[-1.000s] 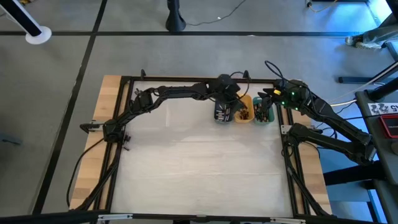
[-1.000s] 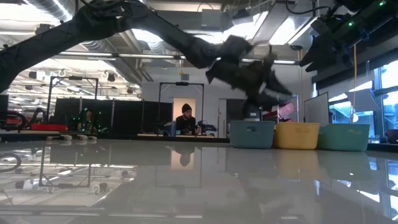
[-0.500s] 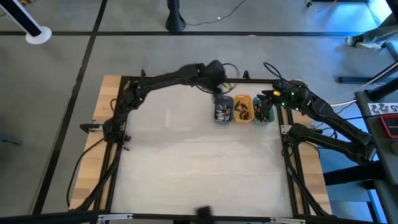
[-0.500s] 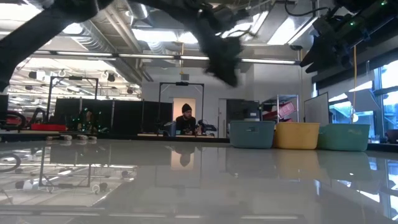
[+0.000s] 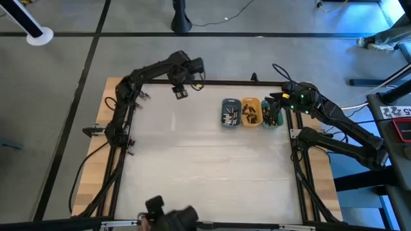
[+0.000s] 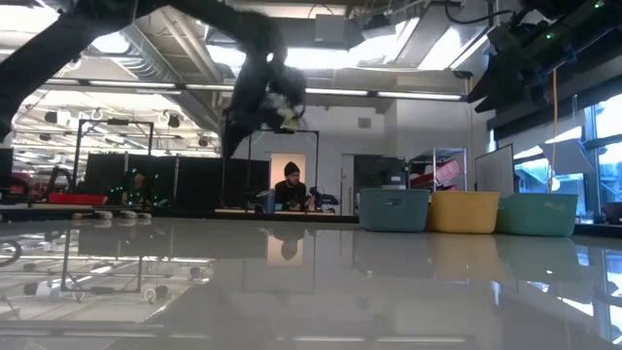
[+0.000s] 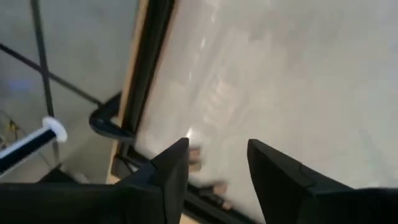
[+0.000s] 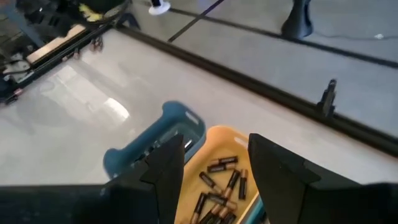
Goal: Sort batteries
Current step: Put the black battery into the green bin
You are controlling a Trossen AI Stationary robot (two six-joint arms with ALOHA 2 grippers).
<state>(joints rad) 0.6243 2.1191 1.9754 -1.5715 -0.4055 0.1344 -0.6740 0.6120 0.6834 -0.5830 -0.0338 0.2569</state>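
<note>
Pale, shiny table (image 5: 205, 167) inside a dark frame, grey floor all around.

From above: three little trays in a row near the far edge, touching side by side: blue tray (image 5: 230, 113), orange tray (image 5: 251, 112), green tray (image 5: 272, 114). Tiny batteries (image 5: 250, 115) lying in all three, none spotted loose on the table. Left end effector (image 5: 181, 92) up by the far left part of the frame, well apart from the trays. Right end effector (image 5: 277, 99) just beside the green tray.

From table height: the same three trays standing in a line on the right. Too tall to peek inside from here. Far behind, a person (image 6: 293, 185) sitting in the big workroom.

From the left wrist: dark fingers spread apart, nothing between them, only bare table and frame below.

From the right wrist: fingers spread too, holding nothing, hanging above the orange tray and its heap of batteries.

Probably light, hard and smooth, so likely to roll or slip. Best pinched across the round middle, one at a time. Tricky in a heap, with neighbours touching and lying crossed. Easy to nudge a tray as well.
</note>
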